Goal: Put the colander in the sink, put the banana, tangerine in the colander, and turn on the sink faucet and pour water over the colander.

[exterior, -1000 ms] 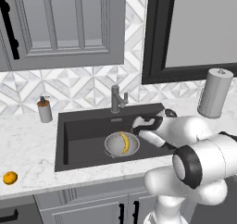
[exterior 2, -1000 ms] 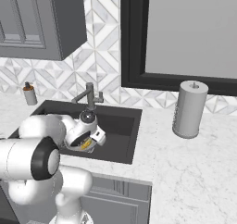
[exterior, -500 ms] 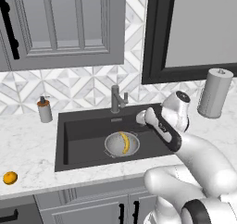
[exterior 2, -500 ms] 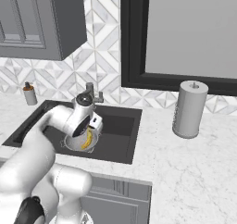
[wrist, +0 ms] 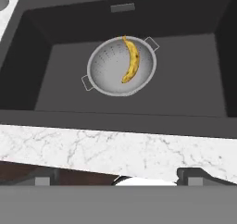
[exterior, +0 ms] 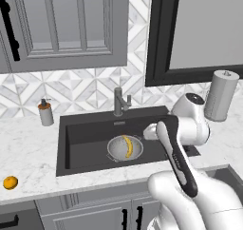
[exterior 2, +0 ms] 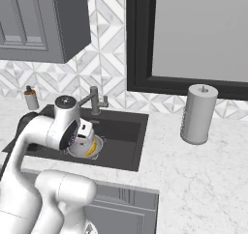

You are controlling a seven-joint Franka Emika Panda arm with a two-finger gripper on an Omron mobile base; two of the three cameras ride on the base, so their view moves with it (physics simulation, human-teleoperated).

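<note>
A white marble counter [exterior: 28, 158] runs under grey wall cabinets [exterior: 66, 24] and a dark-framed window [exterior 2: 193, 39], with patterned tile behind. Set into it, the sink [exterior: 85, 134] holds the colander [exterior: 125, 148] on its floor, and the banana [exterior: 127, 146] lies inside the bowl. The hand view looks down on this, showing the colander's two side handles and the banana curving from the far rim towards the middle. A paper towel roll [exterior 2: 197, 113] stands on the counter to the right. The sink faucet [exterior: 120, 101] rises at the far edge. The gripper [wrist: 118, 176] hangs above the sink's near edge, fingers spread wide, holding nothing. A soap dispenser [exterior: 45, 112] stands far left. The left base view alone catches the tangerine [exterior: 10, 182], on the near left counter, well apart from the sink.
</note>
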